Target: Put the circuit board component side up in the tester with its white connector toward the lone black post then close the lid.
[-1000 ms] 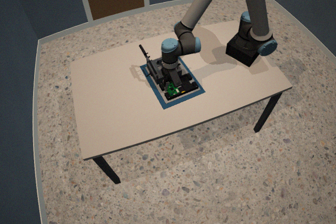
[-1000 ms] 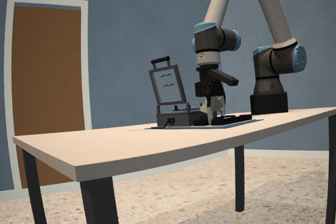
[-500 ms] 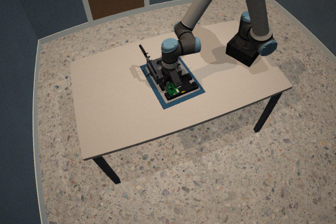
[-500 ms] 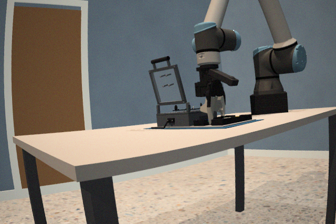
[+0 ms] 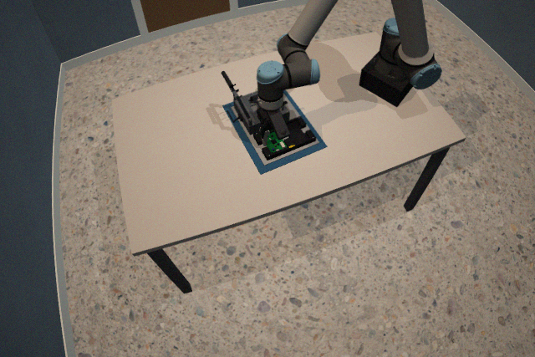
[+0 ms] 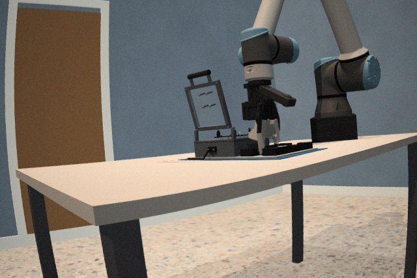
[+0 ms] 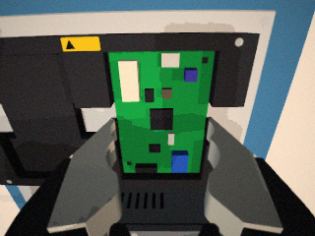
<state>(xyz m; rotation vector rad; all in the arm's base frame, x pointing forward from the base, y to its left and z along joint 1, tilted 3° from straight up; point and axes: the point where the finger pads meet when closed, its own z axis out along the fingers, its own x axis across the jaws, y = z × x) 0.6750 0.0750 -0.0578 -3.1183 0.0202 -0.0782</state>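
The green circuit board (image 7: 134, 129) (image 5: 272, 141) lies component side up in the black tray (image 7: 231, 74) (image 6: 286, 148). In the wrist view a long white block is at its upper left and a smaller white one at its top edge. My gripper (image 7: 160, 119) (image 6: 268, 148) points down, its jaws at the board's two long edges; they appear shut on it, with no clear gap. The grey tester (image 6: 219, 148) stands behind the tray with its lid (image 6: 225, 107) raised. A small dark post (image 6: 217, 133) shows on the tester's top. The tester's pins cannot be made out.
Tester and tray stand on a mat with a blue border (image 5: 293, 157) (image 7: 290, 64). The lid's handle (image 6: 199, 73) sticks up high beside the arm. A black cable (image 6: 204, 153) leaves the tester's side. The robot's black base (image 5: 384, 85) stands at the right.
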